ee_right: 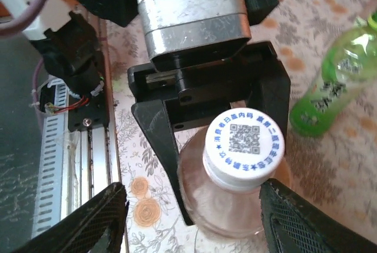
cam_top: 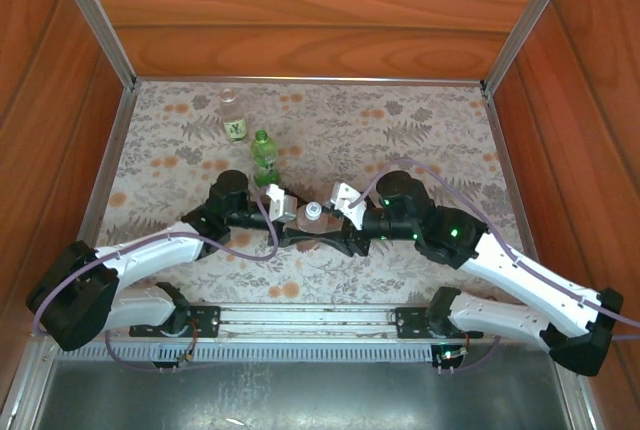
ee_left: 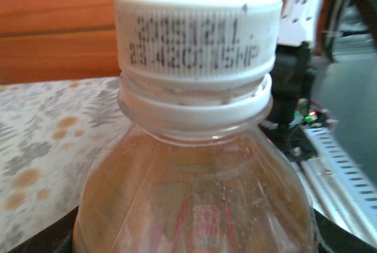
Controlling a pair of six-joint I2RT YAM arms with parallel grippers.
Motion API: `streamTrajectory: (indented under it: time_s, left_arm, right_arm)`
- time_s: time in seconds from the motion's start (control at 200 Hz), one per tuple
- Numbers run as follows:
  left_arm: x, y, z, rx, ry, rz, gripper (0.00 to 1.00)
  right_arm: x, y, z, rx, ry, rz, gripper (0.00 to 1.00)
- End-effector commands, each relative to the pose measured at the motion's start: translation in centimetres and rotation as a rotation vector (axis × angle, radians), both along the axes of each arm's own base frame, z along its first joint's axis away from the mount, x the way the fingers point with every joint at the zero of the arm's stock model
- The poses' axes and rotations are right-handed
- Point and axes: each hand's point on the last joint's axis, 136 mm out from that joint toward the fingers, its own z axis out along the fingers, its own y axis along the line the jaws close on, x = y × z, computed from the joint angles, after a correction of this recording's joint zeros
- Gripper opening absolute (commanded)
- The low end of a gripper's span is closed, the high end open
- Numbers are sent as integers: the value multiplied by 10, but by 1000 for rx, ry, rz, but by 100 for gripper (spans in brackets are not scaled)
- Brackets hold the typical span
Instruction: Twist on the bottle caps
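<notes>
Two grippers met at the amber bottle (cam_top: 301, 217) from above, the left gripper (cam_top: 288, 220) and right gripper (cam_top: 335, 222) on either side. From the left wrist, the white cap (ee_left: 197, 29) sat close in front. From the right wrist, the left gripper pinched the bottle, and the right fingers (ee_right: 88, 223) stood spread, with the cap between them.

Ribbed white plastic cap (ee_left: 197, 29); glossy clear bottle (ee_left: 194, 206)

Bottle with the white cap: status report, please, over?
Left gripper shut on clear plastic bottle of reddish-amber liquid. Right gripper open, straddling its white ribbed plastic cap. Green plastic bottle stands clear.
</notes>
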Motion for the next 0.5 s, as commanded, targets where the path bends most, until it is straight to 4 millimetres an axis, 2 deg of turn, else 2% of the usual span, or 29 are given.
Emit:
streamTrajectory:
  time_s: [0.0, 0.105, 0.24, 0.4, 0.495]
  left_arm:
    - [-23, 2, 22, -57, -2, -155, 58]
    - [-28, 3, 27, -70, -10, -190, 58]
    - [-31, 3, 29, -76, -14, -218, 58]
    - [-32, 4, 28, -76, -18, -221, 58]
    - [-32, 4, 27, -74, -14, -223, 58]
  right_arm:
    - [-15, 17, 29, 107, -136, 210, 63]
    - [-20, 21, 34, 138, -112, 273, 62]
    - [-16, 24, 40, 160, -104, 277, 61]
    - [-16, 27, 46, 195, -84, 297, 50]
    - [-14, 30, 45, 195, -67, 295, 41]
